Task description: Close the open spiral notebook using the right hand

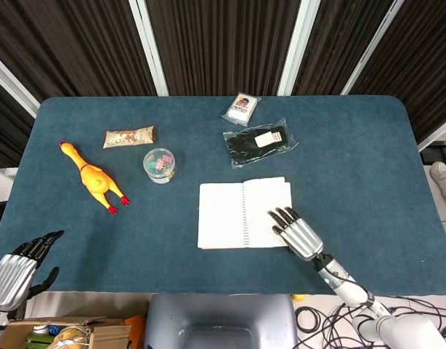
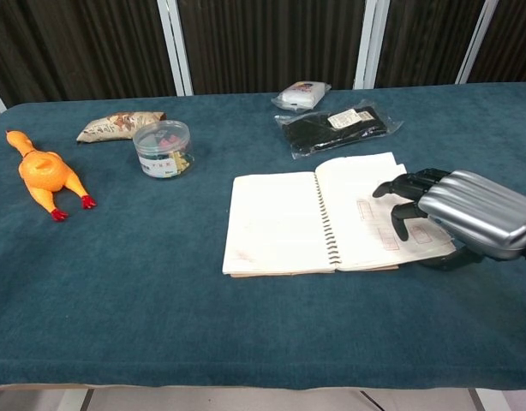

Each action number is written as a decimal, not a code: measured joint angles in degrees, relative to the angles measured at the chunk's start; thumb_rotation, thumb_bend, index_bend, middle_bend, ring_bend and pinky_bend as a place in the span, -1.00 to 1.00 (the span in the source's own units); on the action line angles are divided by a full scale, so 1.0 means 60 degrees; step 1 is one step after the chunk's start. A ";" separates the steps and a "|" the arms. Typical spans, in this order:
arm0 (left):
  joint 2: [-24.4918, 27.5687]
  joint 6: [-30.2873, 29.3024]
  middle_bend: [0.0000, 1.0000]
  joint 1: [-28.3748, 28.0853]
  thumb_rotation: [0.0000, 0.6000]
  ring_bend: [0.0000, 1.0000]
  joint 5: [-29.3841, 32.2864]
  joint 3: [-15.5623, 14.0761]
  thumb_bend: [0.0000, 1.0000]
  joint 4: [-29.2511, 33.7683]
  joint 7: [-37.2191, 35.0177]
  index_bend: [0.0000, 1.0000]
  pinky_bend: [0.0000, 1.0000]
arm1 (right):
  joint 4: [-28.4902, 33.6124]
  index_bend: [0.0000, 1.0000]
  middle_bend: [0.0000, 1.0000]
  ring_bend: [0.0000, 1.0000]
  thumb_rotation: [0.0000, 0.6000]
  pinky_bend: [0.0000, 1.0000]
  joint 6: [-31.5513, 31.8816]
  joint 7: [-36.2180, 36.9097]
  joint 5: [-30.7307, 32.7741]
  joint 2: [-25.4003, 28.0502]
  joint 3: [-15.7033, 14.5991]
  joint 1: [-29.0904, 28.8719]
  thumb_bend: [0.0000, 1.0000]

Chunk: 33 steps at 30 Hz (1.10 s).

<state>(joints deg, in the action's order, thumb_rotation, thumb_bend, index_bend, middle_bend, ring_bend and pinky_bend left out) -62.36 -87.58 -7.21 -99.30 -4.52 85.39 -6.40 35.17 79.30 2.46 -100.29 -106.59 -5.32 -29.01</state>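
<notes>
Notebook (image 1: pixel 244 215) lies fully open, closing not begun; my right hand (image 1: pixel 298 233) rests spread on its right page, gripping nothing.

On my bench (image 1: pixel 354 145) — a rubber chicken (image 1: pixel 92 177), snack packet (image 1: pixel 128 136), clear tub (image 1: pixel 159 165), black pouch (image 1: pixel 258 144), small white packet (image 1: pixel 242 107).

Both hands low at the near edge, neither holding anything.

The right hand (image 1: pixel 301 234) reaches in from the lower right, silver back up, its dark fingers (image 2: pixel 401 186) spread and angled forward and down, thumb tucked beneath. The left hand (image 1: pixel 16 265) sits at the far lower-left corner, palm side turned inward, fingers apart and pointing up and to the right.
</notes>
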 measured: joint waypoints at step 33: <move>0.0005 0.0036 -0.58 -0.0107 1.00 -0.46 -0.0068 -0.0030 -0.15 -0.0077 -0.0210 -0.71 -0.20 | 0.3753 -0.07 -0.65 -0.71 1.00 -0.52 -0.0430 -0.2936 -0.0306 0.1190 0.0876 -0.1411 -0.35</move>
<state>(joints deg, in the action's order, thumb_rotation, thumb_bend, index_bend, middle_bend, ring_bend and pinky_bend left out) -62.33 -87.36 -7.85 -99.71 -4.70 84.93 -7.66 57.69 76.72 -15.16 -102.13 -99.45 -0.07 -37.48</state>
